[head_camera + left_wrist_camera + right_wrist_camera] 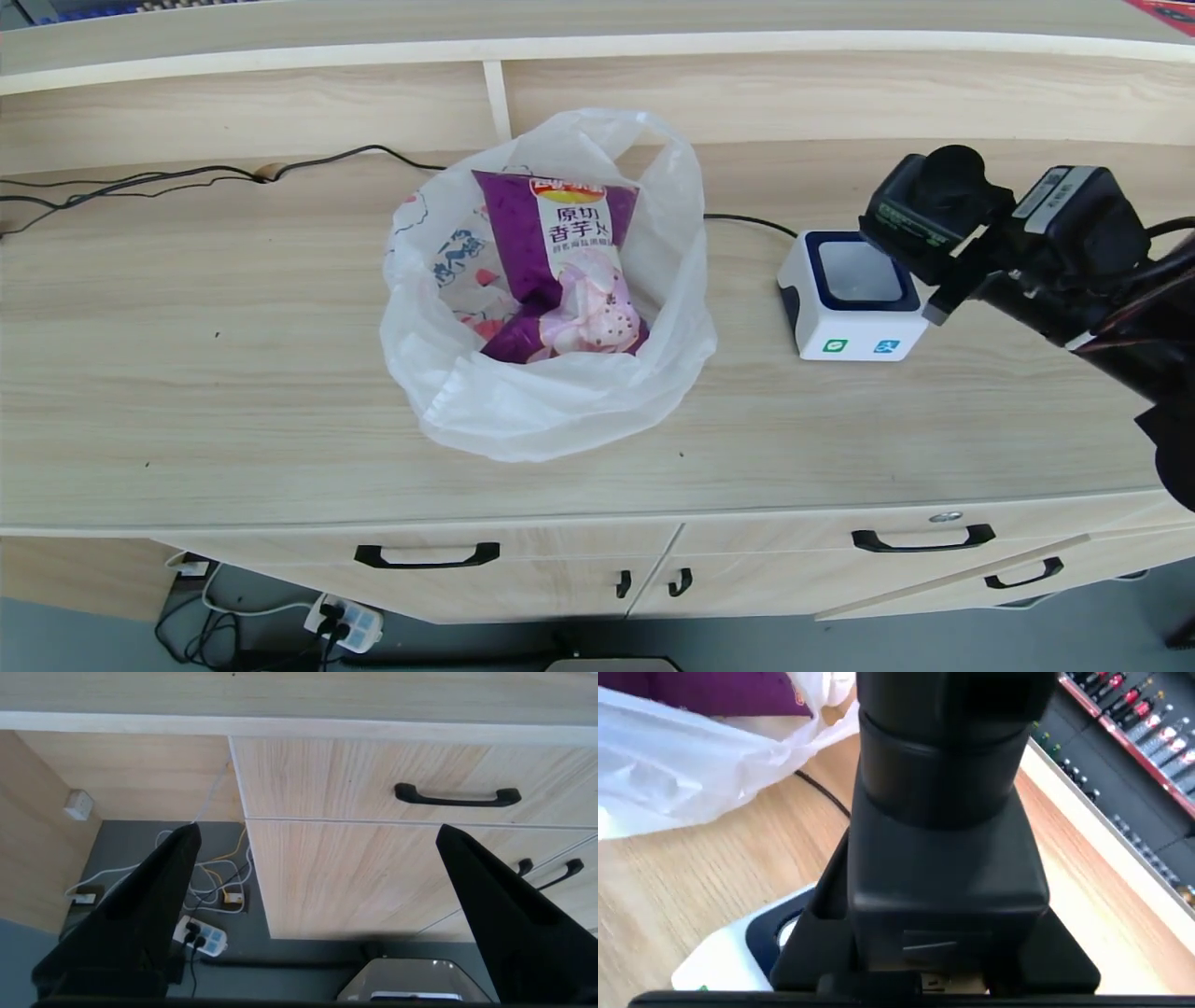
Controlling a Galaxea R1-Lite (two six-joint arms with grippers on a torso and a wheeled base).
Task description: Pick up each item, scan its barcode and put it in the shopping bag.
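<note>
Hovering just above the scanner [851, 285], the right pincer [962, 257] grips a dark bottle [920, 219] — tilt its barcode face toward the scanner's window and hold steady; left pincer [318, 831] gapes wide, empty.

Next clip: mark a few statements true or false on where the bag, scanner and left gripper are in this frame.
1. A purple snack packet sits inside the shopping bag. True.
2. The scanner stands on the robot's left of the bag. False: it stands on the bag's right.
3. The left gripper is open and empty. True.
4. The bag lies on the floor. False: it rests on the wooden counter.
</note>
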